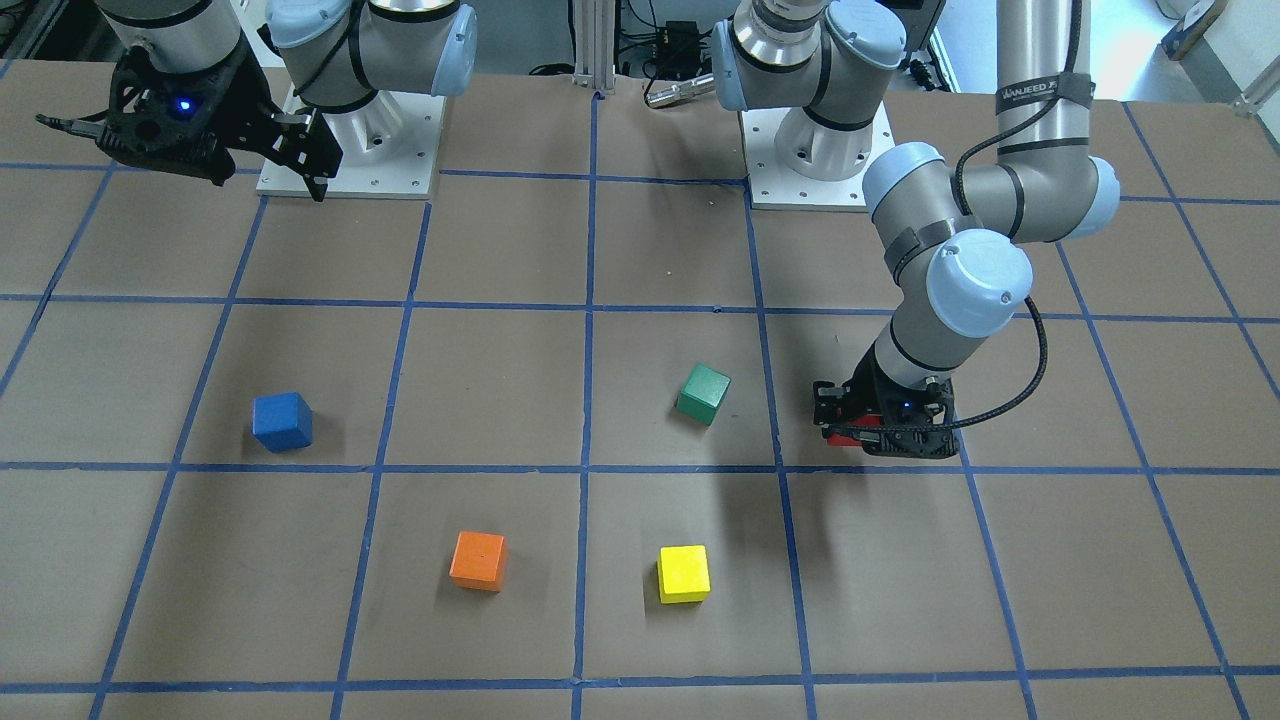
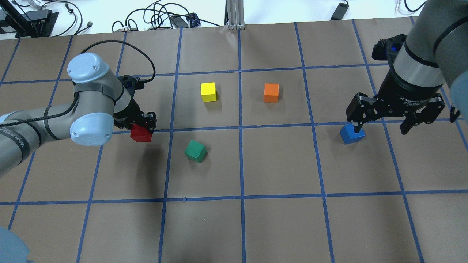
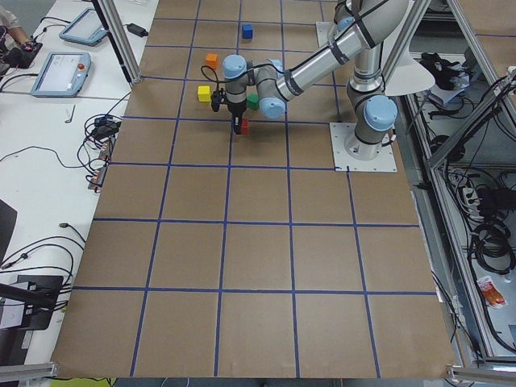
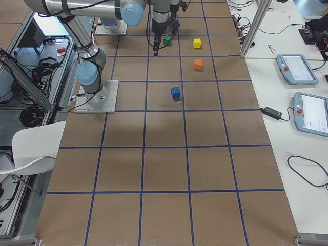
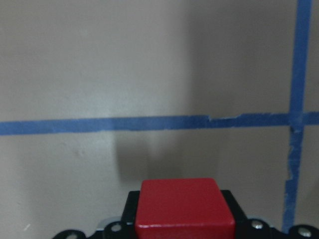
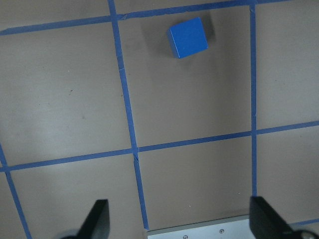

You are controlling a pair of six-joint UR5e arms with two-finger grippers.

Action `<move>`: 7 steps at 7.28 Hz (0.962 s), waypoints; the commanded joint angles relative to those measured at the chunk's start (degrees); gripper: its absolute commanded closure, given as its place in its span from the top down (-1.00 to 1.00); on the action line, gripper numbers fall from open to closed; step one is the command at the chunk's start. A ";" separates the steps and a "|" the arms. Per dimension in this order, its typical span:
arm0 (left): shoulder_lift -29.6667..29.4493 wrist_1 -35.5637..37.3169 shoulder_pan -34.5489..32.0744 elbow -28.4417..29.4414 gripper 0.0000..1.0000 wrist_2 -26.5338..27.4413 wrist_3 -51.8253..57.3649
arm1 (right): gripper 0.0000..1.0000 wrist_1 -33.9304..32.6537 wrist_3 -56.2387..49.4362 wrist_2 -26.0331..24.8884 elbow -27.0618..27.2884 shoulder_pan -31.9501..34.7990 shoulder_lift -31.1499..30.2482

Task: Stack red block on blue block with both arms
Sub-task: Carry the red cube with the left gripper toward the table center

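A: Left gripper [image 2: 143, 125]?
B: Fingers clamped on the red block [image 2: 140, 134]. It's held just off the bench [image 2: 278, 226], toward the bench's left edge, with its shadow lying apart from it.
A: Right gripper [image 2: 381, 128]?
B: Raised high by the right edge, fingers [image 6: 97, 219] spread wide apart, gripping nothing.
A: Blue block [image 2: 351, 134]?
B: Flat on the bench toward the right edge. The right wrist view shows it well clear of the fingers.
A: Others?
B: Green block [image 2: 195, 151] near the red one, toward the middle, skewed to the grid tape. Yellow block [image 2: 208, 91] and orange block [image 2: 271, 92] sit apart from each other, nearer the far edge.
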 commanded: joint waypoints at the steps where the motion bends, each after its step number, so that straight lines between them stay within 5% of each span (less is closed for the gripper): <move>1: -1.98 -8.45 -9.62 11.61 -0.83 -1.08 -7.65 | 1.00 0.07 -0.01 -0.06 0.05 -0.02 0.02; 3: -5.40 -6.20 -19.01 12.44 -0.83 -2.41 -23.54 | 1.00 0.24 0.07 -0.06 0.05 -0.02 0.02; 7: -13.92 1.97 -28.99 11.91 -0.83 -1.62 -31.17 | 1.00 0.24 -0.10 -0.06 0.05 -0.02 0.02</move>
